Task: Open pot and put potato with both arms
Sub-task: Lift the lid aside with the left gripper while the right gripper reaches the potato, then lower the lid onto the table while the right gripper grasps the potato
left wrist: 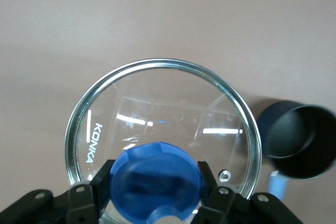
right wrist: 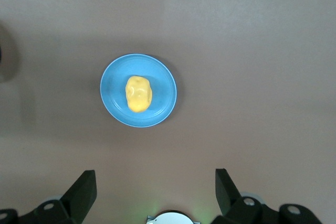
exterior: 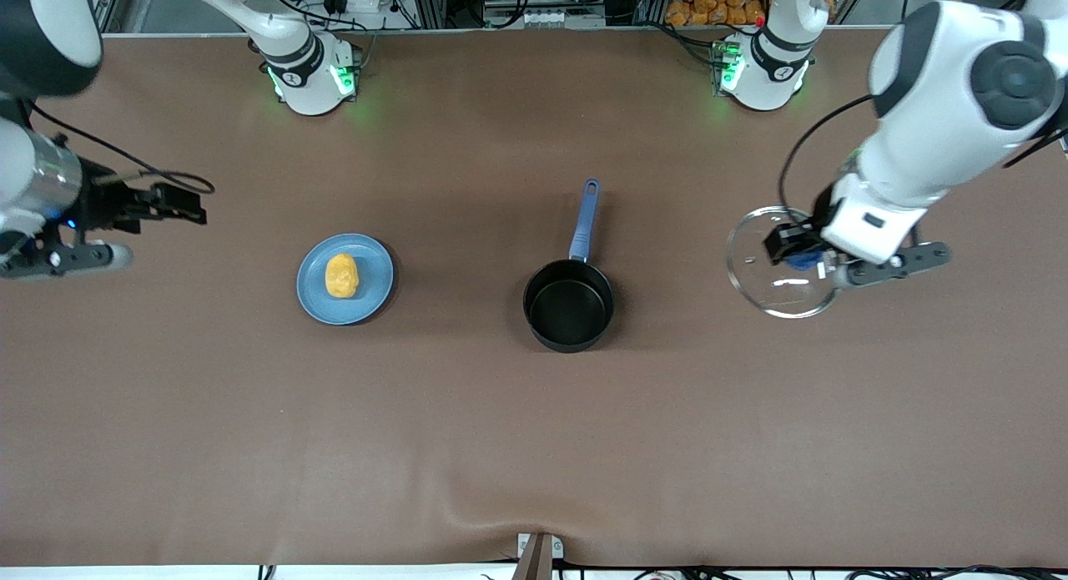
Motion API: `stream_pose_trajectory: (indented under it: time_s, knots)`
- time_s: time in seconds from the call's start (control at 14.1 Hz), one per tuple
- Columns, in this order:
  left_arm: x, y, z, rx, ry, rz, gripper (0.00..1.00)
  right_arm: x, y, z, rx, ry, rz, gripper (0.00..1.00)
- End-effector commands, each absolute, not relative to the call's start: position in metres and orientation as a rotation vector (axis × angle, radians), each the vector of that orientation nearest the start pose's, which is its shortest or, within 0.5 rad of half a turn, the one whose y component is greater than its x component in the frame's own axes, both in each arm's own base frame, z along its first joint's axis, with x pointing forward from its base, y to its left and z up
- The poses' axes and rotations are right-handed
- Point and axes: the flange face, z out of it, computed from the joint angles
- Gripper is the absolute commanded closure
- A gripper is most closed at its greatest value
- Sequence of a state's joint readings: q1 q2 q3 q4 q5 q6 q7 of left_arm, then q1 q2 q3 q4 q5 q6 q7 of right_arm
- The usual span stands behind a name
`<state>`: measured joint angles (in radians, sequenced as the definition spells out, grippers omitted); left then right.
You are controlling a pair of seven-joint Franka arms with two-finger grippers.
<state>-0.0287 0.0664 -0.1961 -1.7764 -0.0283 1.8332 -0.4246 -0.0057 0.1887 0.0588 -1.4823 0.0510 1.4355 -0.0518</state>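
Note:
The black pot (exterior: 567, 305) stands open in the middle of the table, with its blue handle (exterior: 585, 221) pointing toward the robots' bases. It also shows in the left wrist view (left wrist: 302, 142). My left gripper (exterior: 797, 250) (left wrist: 156, 174) is shut on the blue knob (left wrist: 157, 184) of the glass lid (exterior: 772, 290) (left wrist: 157, 103) and holds it over the table at the left arm's end. The yellow potato (exterior: 342, 276) (right wrist: 138, 93) lies on a light-blue plate (exterior: 375, 271) (right wrist: 164, 80). My right gripper (exterior: 179, 204) (right wrist: 156, 187) is open and empty over the right arm's end.
The brown table mat (exterior: 534, 446) has a raised fold at its edge nearest the front camera. A small metal clamp (exterior: 538, 551) sits at that edge. Both arm bases (exterior: 313, 75) (exterior: 763, 71) glow green along the table's robot side.

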Motion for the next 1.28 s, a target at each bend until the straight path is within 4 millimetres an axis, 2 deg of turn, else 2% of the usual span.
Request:
stream_pose_trajectory:
  time_s: [0.0, 0.14, 0.21, 0.43, 0.64, 0.78, 0.85, 1.0, 1.21]
  knots:
    - [0.570, -0.092, 0.493, -3.187, -0.261, 0.045, 0.58, 0.611, 0.038, 0.526, -3.039, -0.153, 0.359, 0.00]
    - [0.578, -0.062, 0.472, -3.195, -0.245, 0.018, 0.57, 0.619, 0.043, 0.502, -3.039, -0.154, 0.357, 0.00]
    - [0.581, -0.059, 0.457, -3.197, -0.246, 0.000, 0.57, 0.622, 0.044, 0.487, -3.042, -0.151, 0.327, 0.00]
    - [0.597, -0.054, 0.406, -3.202, -0.256, -0.024, 0.57, 0.615, 0.046, 0.446, -3.037, -0.146, 0.359, 0.00]
    - [0.607, -0.058, 0.360, -3.217, -0.261, -0.081, 0.58, 0.595, 0.059, 0.400, -2.971, -0.110, 0.355, 0.00]
    - [0.607, -0.059, 0.335, -3.204, -0.234, -0.116, 0.58, 0.581, 0.080, 0.373, -2.977, -0.136, 0.347, 0.00]
    - [0.609, -0.057, 0.323, -3.203, -0.237, -0.115, 0.57, 0.576, 0.086, 0.362, -2.988, -0.086, 0.353, 0.00]
    - [0.612, -0.057, 0.306, -3.205, -0.233, -0.131, 0.57, 0.563, 0.106, 0.335, -3.005, -0.082, 0.331, 0.00]
    - [0.614, -0.055, 0.286, -3.188, -0.199, -0.123, 0.57, 0.544, 0.110, 0.295, -3.026, -0.091, 0.260, 0.00]
